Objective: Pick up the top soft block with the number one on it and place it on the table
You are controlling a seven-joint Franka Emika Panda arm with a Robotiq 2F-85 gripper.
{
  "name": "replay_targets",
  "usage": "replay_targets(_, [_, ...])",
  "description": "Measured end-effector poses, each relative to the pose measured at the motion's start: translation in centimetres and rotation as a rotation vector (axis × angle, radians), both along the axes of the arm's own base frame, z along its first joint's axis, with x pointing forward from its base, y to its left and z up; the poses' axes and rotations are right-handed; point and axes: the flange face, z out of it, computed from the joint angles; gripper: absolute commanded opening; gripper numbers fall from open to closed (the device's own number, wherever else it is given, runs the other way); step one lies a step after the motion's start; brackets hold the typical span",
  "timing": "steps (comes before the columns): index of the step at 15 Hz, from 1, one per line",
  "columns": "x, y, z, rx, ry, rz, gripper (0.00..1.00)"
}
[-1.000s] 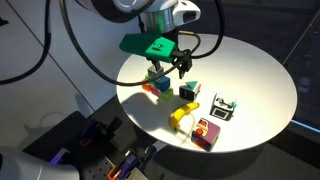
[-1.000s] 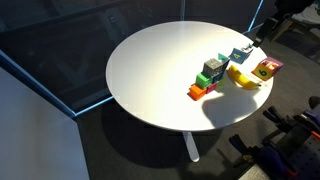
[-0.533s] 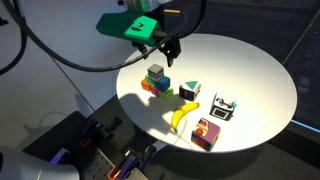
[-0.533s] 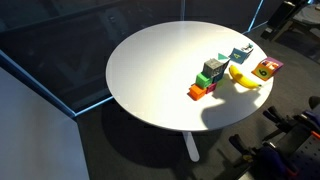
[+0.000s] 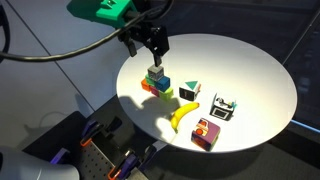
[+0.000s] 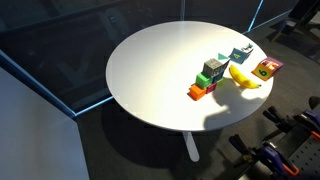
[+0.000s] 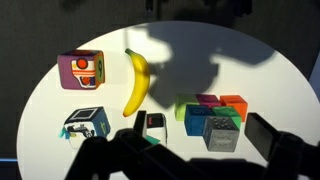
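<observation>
My gripper (image 5: 148, 48) hangs in the upper left of the frame in an exterior view, over the round white table (image 5: 255, 70). Fingers (image 7: 278, 146) are spread wide with nothing between them; in the wrist view they show only as dark, blurred shapes along the bottom edge. Just under the gripper in the picture, and apart from it, stands a stack: a grey cube (image 5: 156, 73) resting on a cluster of coloured blocks (image 5: 153, 88), which the wrist view shows as blue, green, magenta and orange. The teal-green and white soft block (image 5: 188, 92) sits on its own on the table top, near the stack and to its right, touching neither the stack nor my fingers. In the wrist view it lies low and centre, partly hidden behind my gripper body. I cannot read any number on it. A banana (image 5: 182, 117) lies lower in the frame, near that block but apart from it. A purple cube with red and orange markings sits by the table's lower edge. A white and black cube (image 5: 222, 107) sits just up and right of it. In the wrist view the banana runs upright in the picture, between the purple cube at upper left and the stack at right.
</observation>
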Motion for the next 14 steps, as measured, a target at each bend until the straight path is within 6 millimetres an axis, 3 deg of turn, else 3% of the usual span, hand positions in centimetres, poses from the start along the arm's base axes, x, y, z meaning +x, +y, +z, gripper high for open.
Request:
replay_targets(8, [-2.7,0.4,1.4,-0.013,0.105,-0.057,1.00])
replay_targets(14, [-3.0,0.5,1.9,-0.013,0.103,-0.046,1.00])
